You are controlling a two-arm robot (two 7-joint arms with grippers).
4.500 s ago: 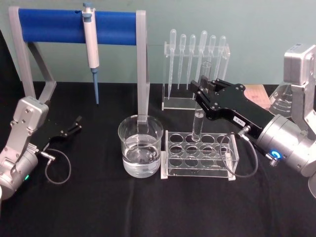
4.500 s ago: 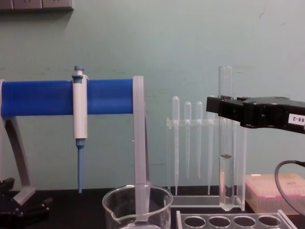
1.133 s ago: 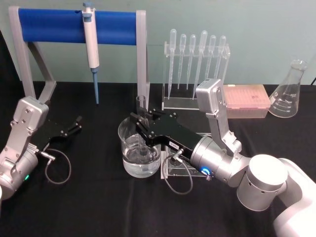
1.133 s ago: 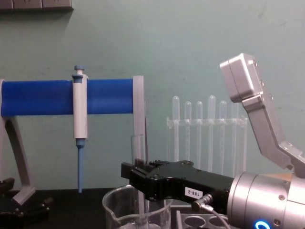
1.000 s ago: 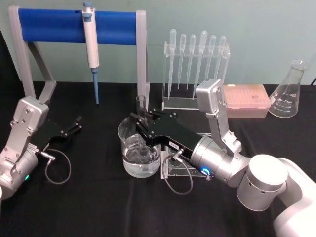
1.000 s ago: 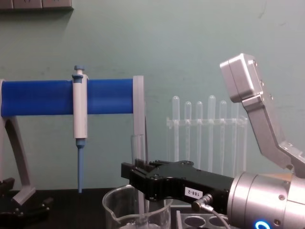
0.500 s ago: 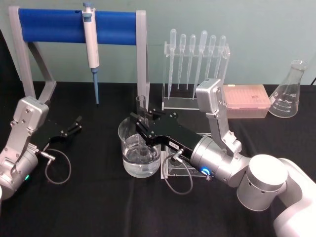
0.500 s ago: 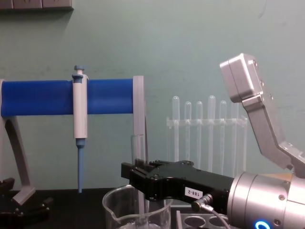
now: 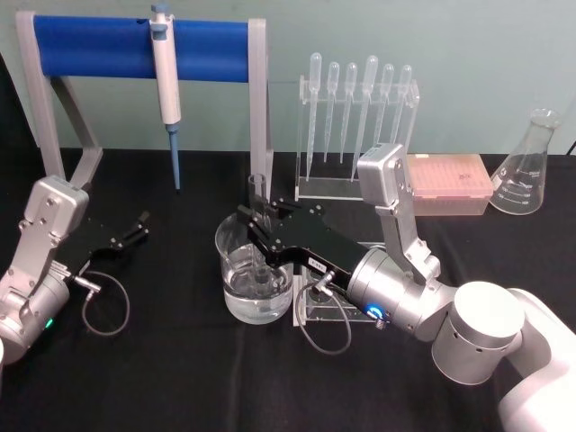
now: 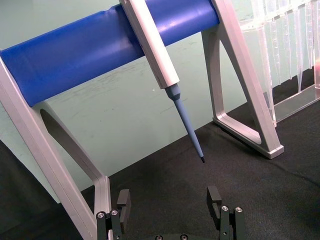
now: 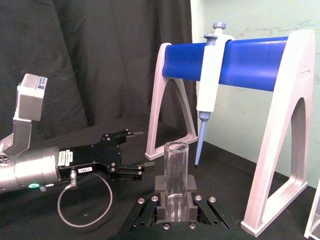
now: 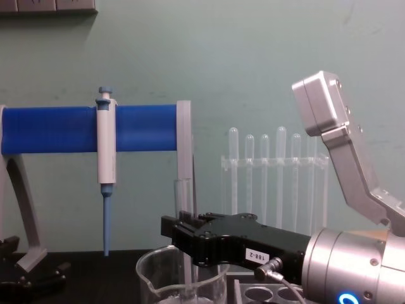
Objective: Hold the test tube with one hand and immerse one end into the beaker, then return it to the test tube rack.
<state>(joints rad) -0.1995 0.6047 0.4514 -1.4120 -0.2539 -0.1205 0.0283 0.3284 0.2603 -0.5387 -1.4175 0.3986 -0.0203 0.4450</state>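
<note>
Test tube [image 9: 256,190], one, in right gripper [image 9: 255,230], one beaker [image 9: 232,281], six pipettes [image 9: 371,83]

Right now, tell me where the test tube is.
Head view: the test tube stands upright in the beaker, left of the rack, held by the right tool.

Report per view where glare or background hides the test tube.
Head view: highlights on the beaker partly mask the tip of the test tube below the right gripper; left gripper parked far left. Chest view: tube blends into the grey stand post. Right wrist view: its rim glints clearly.
</note>
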